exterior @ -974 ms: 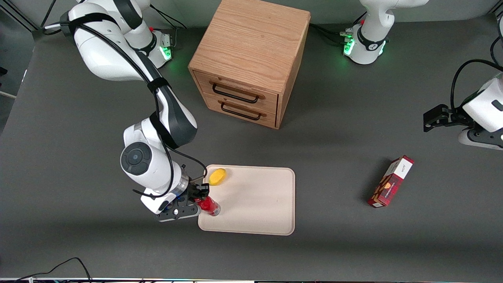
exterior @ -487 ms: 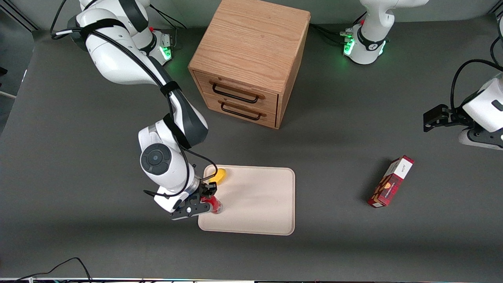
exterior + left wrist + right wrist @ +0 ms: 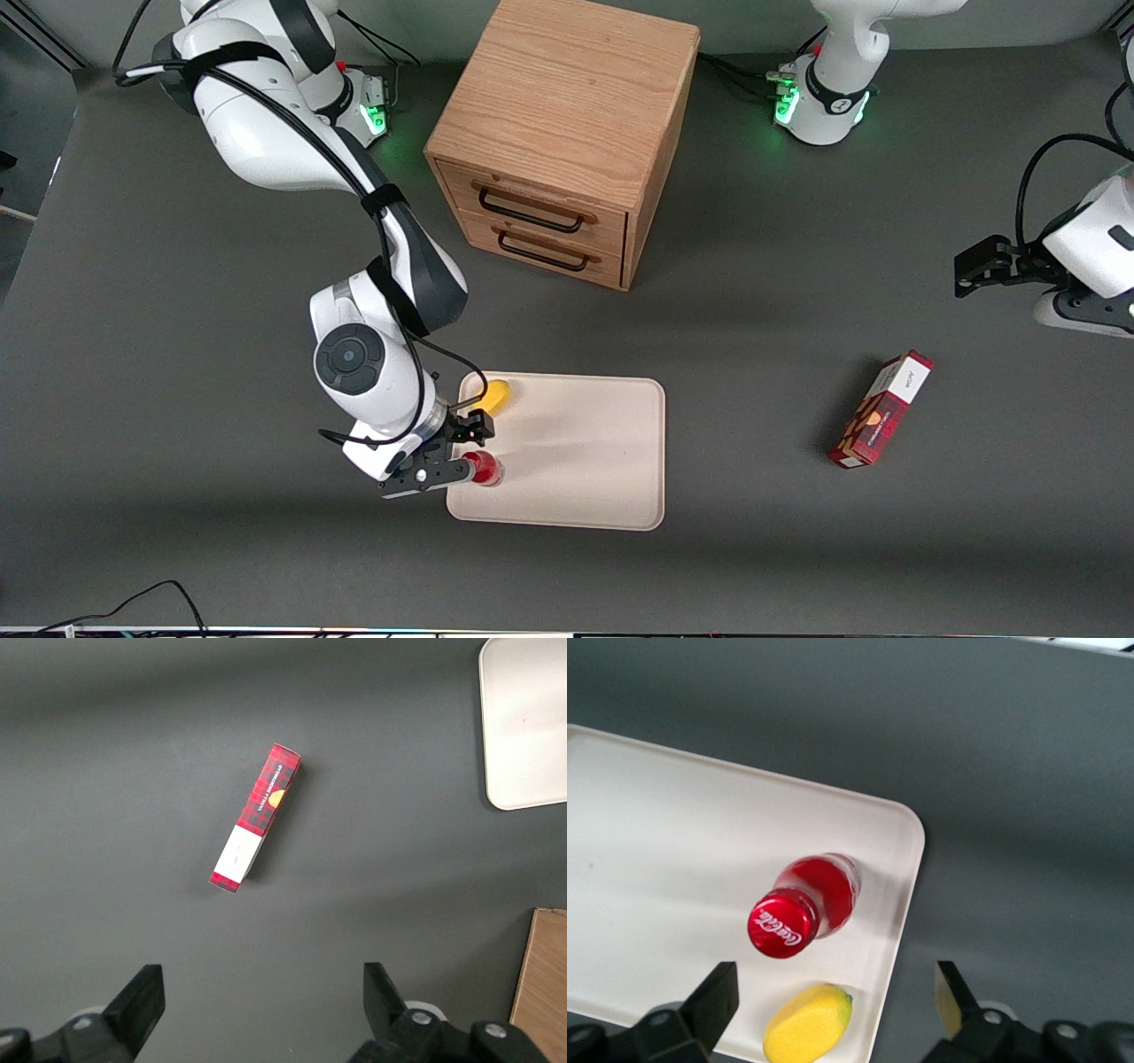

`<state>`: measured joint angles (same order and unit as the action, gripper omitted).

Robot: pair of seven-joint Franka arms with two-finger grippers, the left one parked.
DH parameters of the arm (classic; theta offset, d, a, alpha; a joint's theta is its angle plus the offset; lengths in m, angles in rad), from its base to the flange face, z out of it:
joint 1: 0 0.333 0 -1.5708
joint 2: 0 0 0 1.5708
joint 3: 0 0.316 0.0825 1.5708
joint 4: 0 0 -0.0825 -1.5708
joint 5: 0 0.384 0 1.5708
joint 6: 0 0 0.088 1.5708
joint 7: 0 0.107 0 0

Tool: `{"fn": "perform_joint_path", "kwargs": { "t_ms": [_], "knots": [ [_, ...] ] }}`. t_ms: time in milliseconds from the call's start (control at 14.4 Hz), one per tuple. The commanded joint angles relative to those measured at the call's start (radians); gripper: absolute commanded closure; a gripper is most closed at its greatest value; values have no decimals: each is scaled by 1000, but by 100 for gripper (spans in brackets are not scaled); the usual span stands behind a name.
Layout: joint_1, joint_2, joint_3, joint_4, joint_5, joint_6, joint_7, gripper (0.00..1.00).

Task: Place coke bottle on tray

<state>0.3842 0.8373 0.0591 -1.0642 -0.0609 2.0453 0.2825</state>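
Observation:
The coke bottle (image 3: 484,468) stands upright on the cream tray (image 3: 585,452), close to the tray's corner at the working arm's end and nearer the front camera. In the right wrist view its red cap and body (image 3: 806,904) show free, standing on the tray (image 3: 656,842). My right gripper (image 3: 454,452) hovers above that end of the tray, open and empty (image 3: 835,997). Its fingers (image 3: 719,994) are spread wide and do not touch the bottle.
A yellow fruit (image 3: 494,395) lies on the tray beside the bottle, farther from the front camera; it also shows in the right wrist view (image 3: 808,1023). A wooden drawer cabinet (image 3: 563,133) stands farther back. A red patterned carton (image 3: 881,409) lies toward the parked arm's end.
The gripper carried the tilted bottle over the tray's edge, then opened and let go. The bottle now stands upright on the tray, free of the fingers.

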Motion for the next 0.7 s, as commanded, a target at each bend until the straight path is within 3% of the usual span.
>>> {"fn": "perform_joint_path", "kwargs": {
  "t_ms": [0,417,626],
  "knots": [
    [-33,-85,4,-32,-2,-51,20,0],
    [-116,-482,11,-414,22,-142,21,0],
    [-212,-660,11,-564,27,-152,1,0]
  ]
}}
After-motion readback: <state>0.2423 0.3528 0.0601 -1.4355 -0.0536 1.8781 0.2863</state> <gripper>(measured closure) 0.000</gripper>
